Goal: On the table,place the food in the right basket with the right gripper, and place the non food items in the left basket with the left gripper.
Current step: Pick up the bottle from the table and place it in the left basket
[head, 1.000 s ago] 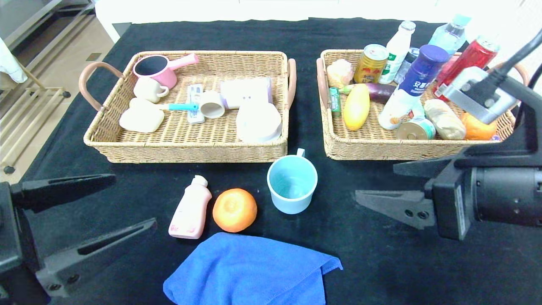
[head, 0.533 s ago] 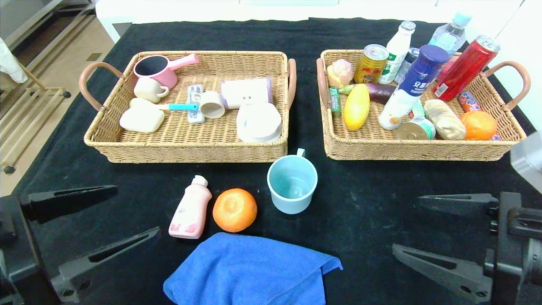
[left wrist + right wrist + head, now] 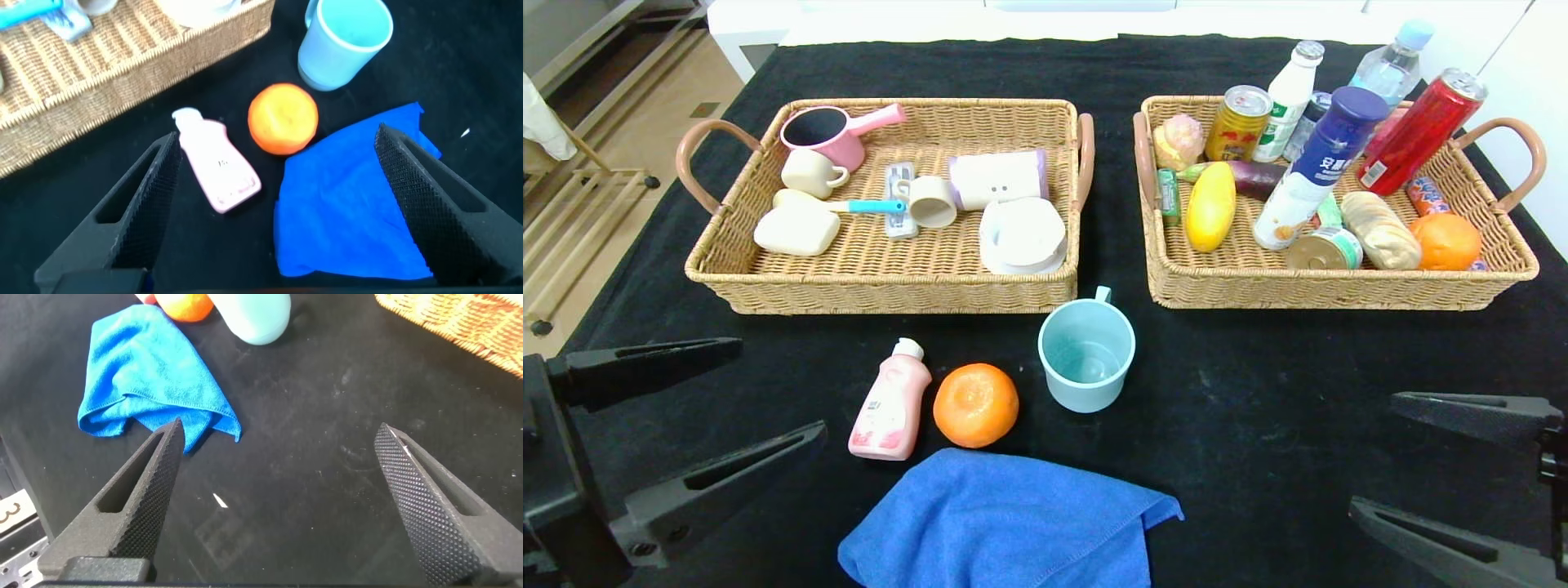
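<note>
On the table point(image 3: 1258, 408), lower centre of the head view: pink bottle point(image 3: 890, 402), orange point(image 3: 975, 405), teal mug point(image 3: 1086, 353), blue towel point(image 3: 1005, 523). White-and-blue bottle point(image 3: 1311, 167) lies in the right basket point(image 3: 1339, 286) (upper right); left basket point(image 3: 882, 286) upper left. Left gripper point(image 3: 698, 404), lower left, jaws spread and empty; right gripper point(image 3: 1454, 474), lower right, likewise released.

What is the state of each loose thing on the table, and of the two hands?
Pink bottle: lying on its side, cap on.
Orange: resting on the table, between bottle and mug.
Mug: upright, empty.
Blue towel: crumpled, lying flat.
White-and-blue bottle: leaning in the right basket, cap on.
Left hand: open, empty.
Right hand: open, empty.
</note>
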Motion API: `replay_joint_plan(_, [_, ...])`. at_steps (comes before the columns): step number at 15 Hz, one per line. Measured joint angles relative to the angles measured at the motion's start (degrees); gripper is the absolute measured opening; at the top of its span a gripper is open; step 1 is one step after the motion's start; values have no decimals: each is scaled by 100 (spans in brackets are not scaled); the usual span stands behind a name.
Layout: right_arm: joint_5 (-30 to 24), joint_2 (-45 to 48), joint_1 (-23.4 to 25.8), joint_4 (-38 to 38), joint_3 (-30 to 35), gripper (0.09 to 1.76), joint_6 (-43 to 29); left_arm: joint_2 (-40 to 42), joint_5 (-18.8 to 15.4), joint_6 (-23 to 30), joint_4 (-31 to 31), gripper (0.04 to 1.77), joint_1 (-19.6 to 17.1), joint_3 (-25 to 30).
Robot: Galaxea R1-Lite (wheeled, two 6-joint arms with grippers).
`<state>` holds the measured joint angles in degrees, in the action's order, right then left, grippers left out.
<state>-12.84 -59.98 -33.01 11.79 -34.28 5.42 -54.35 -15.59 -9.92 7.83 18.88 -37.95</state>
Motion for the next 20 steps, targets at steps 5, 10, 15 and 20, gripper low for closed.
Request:
replay_joint_plan(5, [11,34,38,4,35,170,-20,-34,361,4,-52,172,-17,-89])
replay_joint_plan(10, [38,-116,105,2,61,170,-5,-17,407,-219,-39,172,-20,-89])
replay_joint_plan(15, [39,-140,132,6,61,170,5,-328,1573,-126,-892,172,13,-540])
replay_joint_plan(20, [41,-74,138,17,44,170,9,-739,1710,728,-2899,172,219,-1744])
